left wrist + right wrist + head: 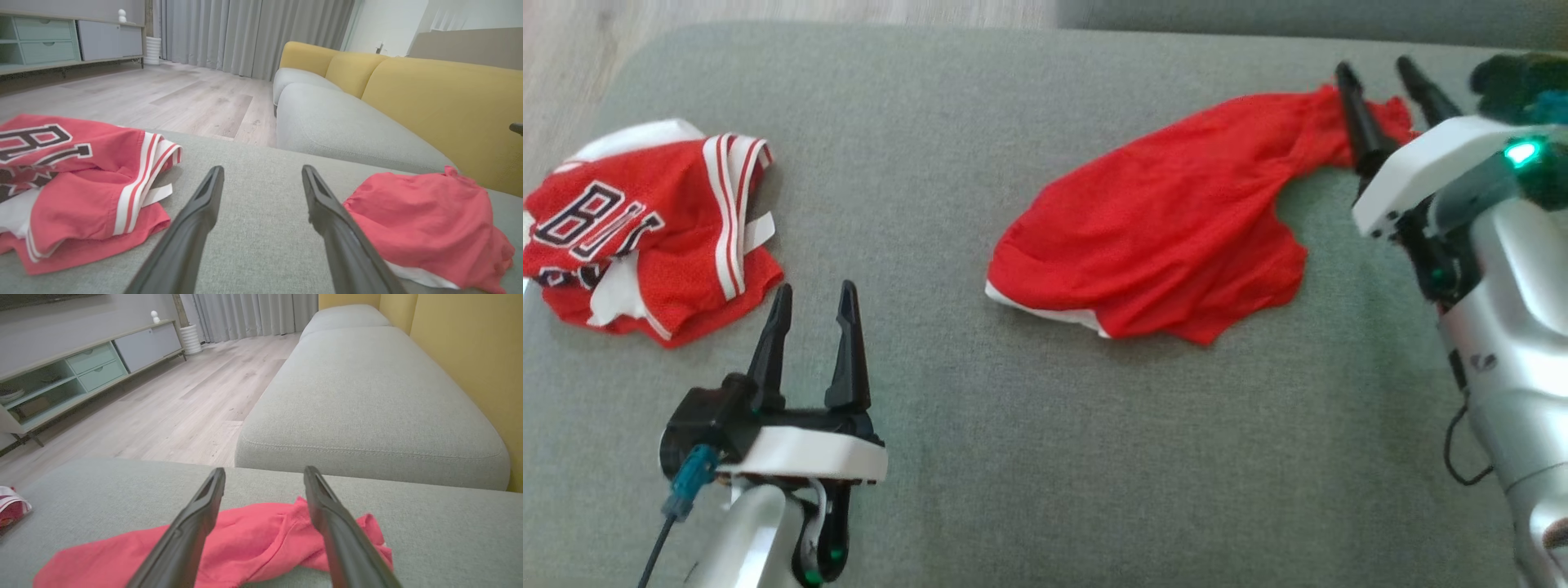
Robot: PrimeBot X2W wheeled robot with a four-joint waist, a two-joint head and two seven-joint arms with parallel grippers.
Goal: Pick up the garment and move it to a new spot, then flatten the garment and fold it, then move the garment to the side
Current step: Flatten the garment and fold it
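Observation:
A plain red garment (1160, 237) with a white hem lies rumpled on the grey cushion (1013, 457), right of centre. Its far right corner is bunched into a narrow tail. My right gripper (1374, 67) is open over that tail, one finger on each side, and grips nothing. The right wrist view shows the red cloth (253, 543) lying loose under and between the spread fingers (196, 522). My left gripper (817, 287) hovers open and empty at the lower left. In the left wrist view the garment (421, 220) lies just right of the gripper (262, 168).
A crumpled red and white lettered jersey (645, 237) lies at the cushion's left, just beyond my left gripper. Wood floor (184, 102) lies past the cushion's far edge. A grey sofa seat (367, 396) with a yellow backrest (449, 106) stands beyond to the right.

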